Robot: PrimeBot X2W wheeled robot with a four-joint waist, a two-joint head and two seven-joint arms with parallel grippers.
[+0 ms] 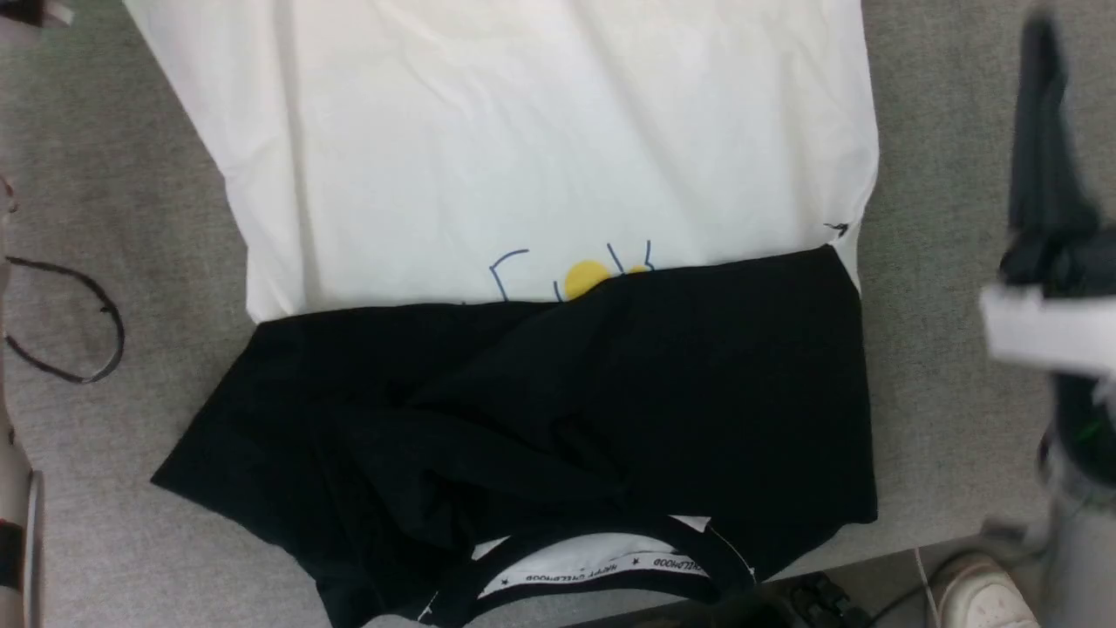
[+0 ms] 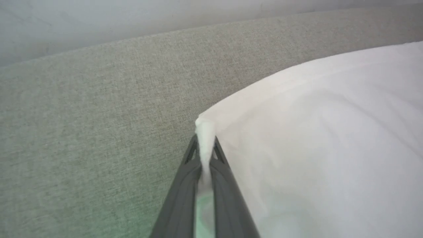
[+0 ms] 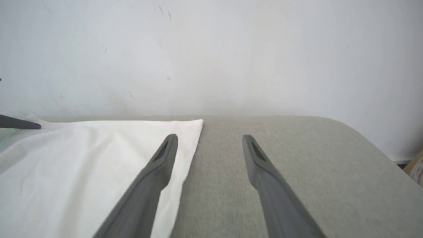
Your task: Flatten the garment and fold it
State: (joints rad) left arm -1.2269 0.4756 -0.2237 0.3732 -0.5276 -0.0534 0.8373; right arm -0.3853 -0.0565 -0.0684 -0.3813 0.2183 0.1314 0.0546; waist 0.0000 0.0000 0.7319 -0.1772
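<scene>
On the grey fabric-covered bench [image 1: 942,392] the garment [image 1: 523,131] lies spread out, collar end nearest the robot and white body running away to the top of the head view. Both black sleeves [image 1: 540,410] are turned in across the chest, rumpled and overlapping. They cover most of the print [image 1: 586,277], so just a yellow blob and a few thin blue lines peek over the black edge. Down at the bottom sits the black collar [image 1: 697,545], with the white lettered neck tape [image 1: 602,569] curving inside it.

Over to the left wrist view: the left pincer [image 2: 205,142] is clamped tight on a white corner of the shirt. A thin ridge of cloth stands up between the two dark fingers, and the rest of the white fabric falls away to that view's right, with bare bench to the left.

Now the right wrist view: the right pincer [image 3: 208,138] has its fingers well apart and nothing between them. One finger [image 3: 155,175] hangs over the white cloth close to its far corner; the other is over bare bench just beside the edge. A pale wall [image 3: 211,49] rises behind.

In the head view, a loop of black cable [image 1: 65,323] lies on the bench at the left, clear of the shirt. A white shoe [image 1: 976,597] shows past the bench's near edge at lower right.
</scene>
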